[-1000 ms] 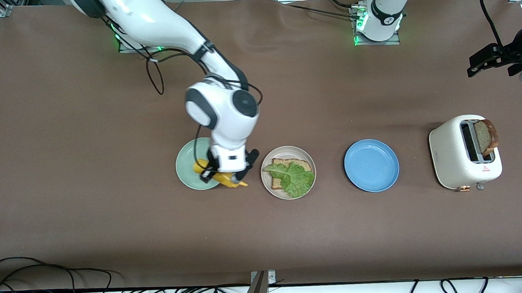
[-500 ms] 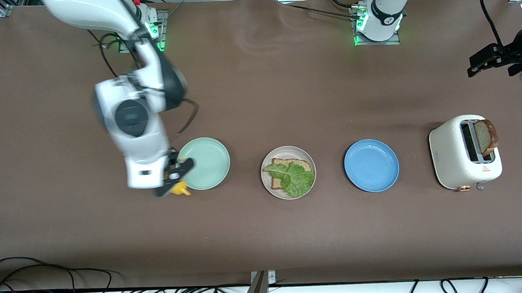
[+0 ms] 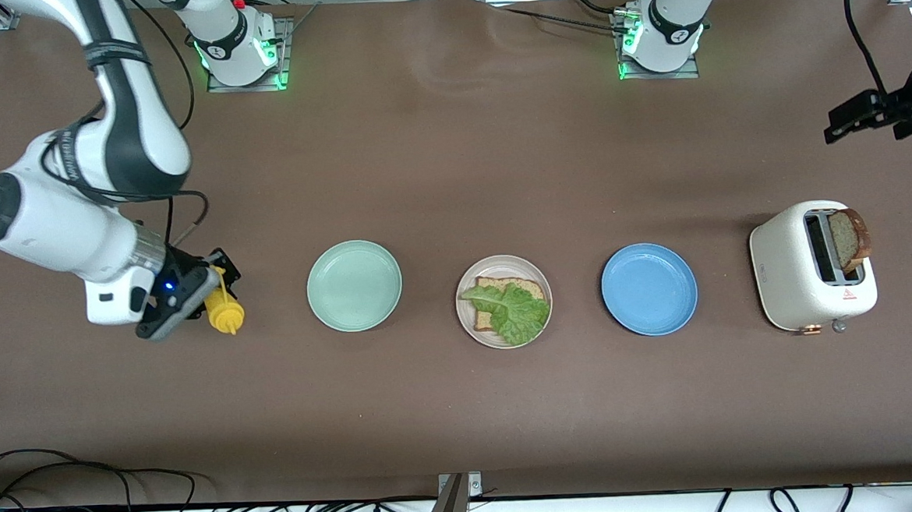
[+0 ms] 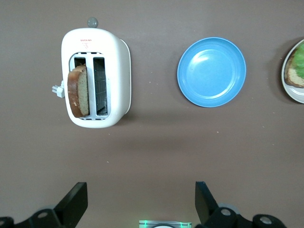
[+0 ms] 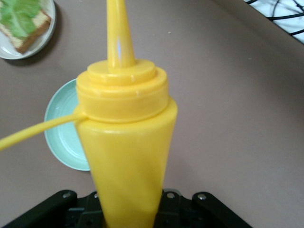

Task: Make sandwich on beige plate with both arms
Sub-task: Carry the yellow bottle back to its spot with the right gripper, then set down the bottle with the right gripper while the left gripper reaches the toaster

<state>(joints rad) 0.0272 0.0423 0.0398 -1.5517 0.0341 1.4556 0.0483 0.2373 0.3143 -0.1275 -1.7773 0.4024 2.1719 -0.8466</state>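
**Brown tabletop with three plates, a toaster and a held bottle**

Brown matting covers the table [image 3: 465,427], and we read it from the camera's edge toward the robots' bases. Nearest us, a row runs across the table. At the right arm's end, the right gripper [image 3: 192,289] is closed around a yellow squeeze bottle [image 3: 223,309], held well above the table; the right wrist view shows the bottle [image 5: 126,142] filling the frame with its nozzle pointing away from the gripper. Next in the row we see the mint green plate [image 3: 354,285], then the beige plate [image 3: 504,301], which carries one slice of bread [image 3: 520,287] with a lettuce leaf [image 3: 512,309] lying on top. We note no second slice on it. A blue plate [image 3: 649,289] follows, and at the left arm's end stands a white toaster [image 3: 812,265] with a second slice of toast [image 3: 850,238] upright in one slot. Farther from us, the left gripper [image 3: 858,114] waits in the air above the table's edge, near the toaster's end; its fingers [image 4: 73,204] stand wide apart and hold nothing.
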